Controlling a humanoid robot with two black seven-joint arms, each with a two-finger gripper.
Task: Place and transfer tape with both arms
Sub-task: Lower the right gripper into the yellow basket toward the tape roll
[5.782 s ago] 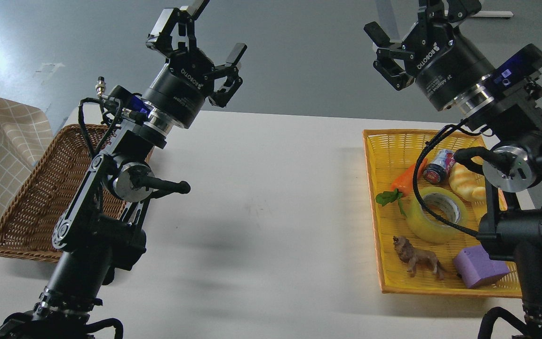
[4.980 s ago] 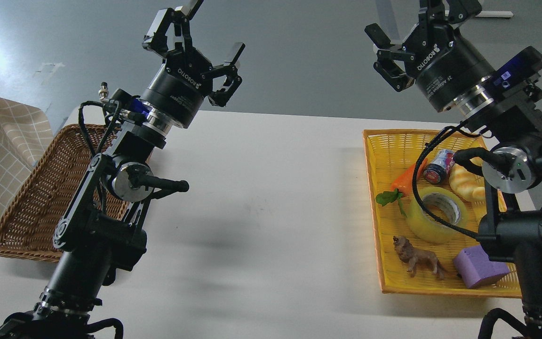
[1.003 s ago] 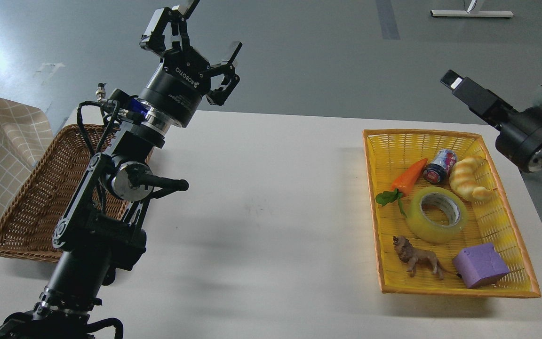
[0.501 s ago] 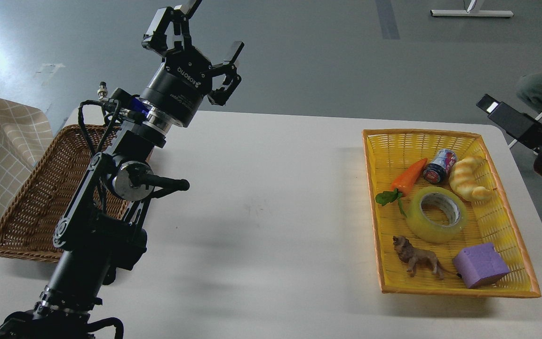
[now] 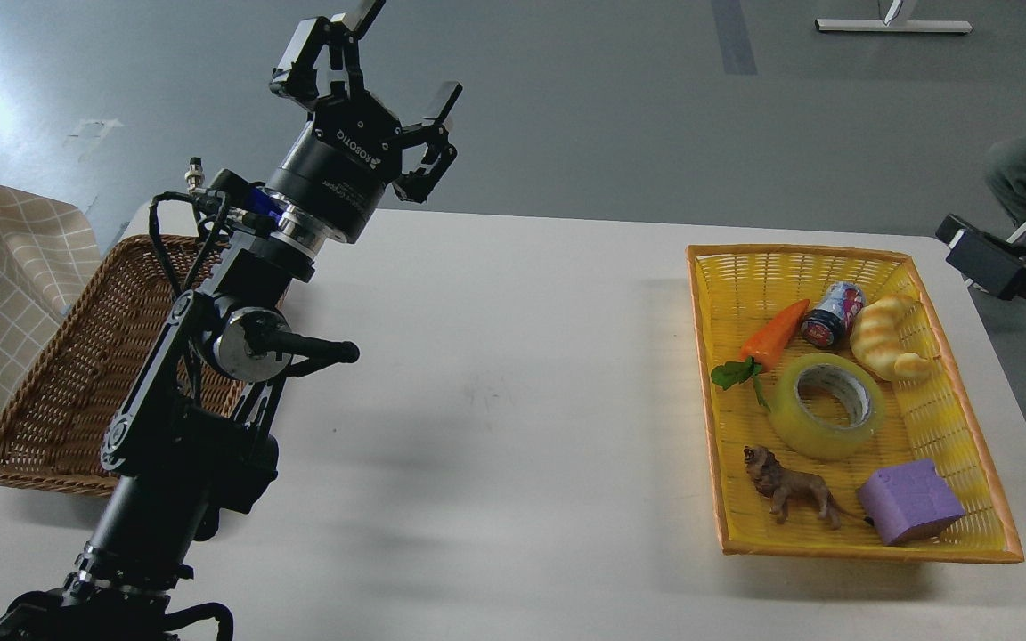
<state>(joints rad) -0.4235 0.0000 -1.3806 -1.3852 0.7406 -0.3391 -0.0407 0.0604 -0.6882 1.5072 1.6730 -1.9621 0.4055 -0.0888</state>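
Observation:
The tape (image 5: 829,405), a wide translucent yellow roll with a grey-white core, lies flat in the middle of the yellow basket (image 5: 727,427) at the table's right. My left gripper (image 5: 379,71) is raised high over the table's far left, fingers spread open and empty, far from the tape. Of my right arm only a black end piece (image 5: 987,260) shows at the right edge, beyond the basket's far right corner. Its fingers cannot be told apart.
In the yellow basket with the tape lie a carrot (image 5: 776,334), a small can (image 5: 831,313), a croissant (image 5: 887,338), a toy lion (image 5: 789,494) and a purple block (image 5: 909,503). A brown wicker basket (image 5: 59,374) stands at the left edge, behind my left arm.

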